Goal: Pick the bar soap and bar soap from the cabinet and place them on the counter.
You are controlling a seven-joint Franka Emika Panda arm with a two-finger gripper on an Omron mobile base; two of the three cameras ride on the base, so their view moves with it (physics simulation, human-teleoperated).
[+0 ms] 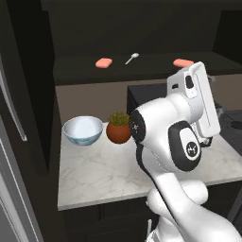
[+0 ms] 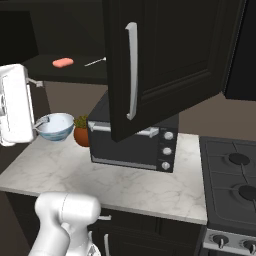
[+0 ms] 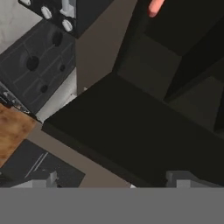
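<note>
In the left base view the cabinet (image 1: pixel 142 28) stands open, and on its dark shelf lie two pink bars well apart: the left bar soap (image 1: pixel 103 62) and the right bar soap (image 1: pixel 183 63), with a small silver spoon (image 1: pixel 132 58) between them, nearer the left one. Both bars lie flat and untouched, so neither pick has been made. Below, the marble surface (image 1: pixel 104 175) carries a pale blue bowl (image 1: pixel 82 130), which looks to hold nothing, and just beside it a round terracotta pot (image 1: pixel 118 132) with a green plant in it; this bare stretch in front of them would suit the bars. The white hand rises to about shelf height near the right bar, likely lining up for it, though its fingers cannot be made out here. In the right base view the swung-out cabinet door (image 2: pixel 165 65) with its long silver handle (image 2: pixel 132 70) hangs in front of a black toaster oven (image 2: pixel 134 142), hiding much of the shelf; the left bar and the spoon's tip peep out beside the door's edge. A stove (image 2: pixel 232 175) adjoins the surface on the right. In the hand view the fingers (image 3: pixel 188 178) stand spread wide apart with nothing between them, looking across a dark cabinet panel, and a sliver of pink, probably the right bar, shows at the top edge, so the hand must close in before it can grip.
</note>
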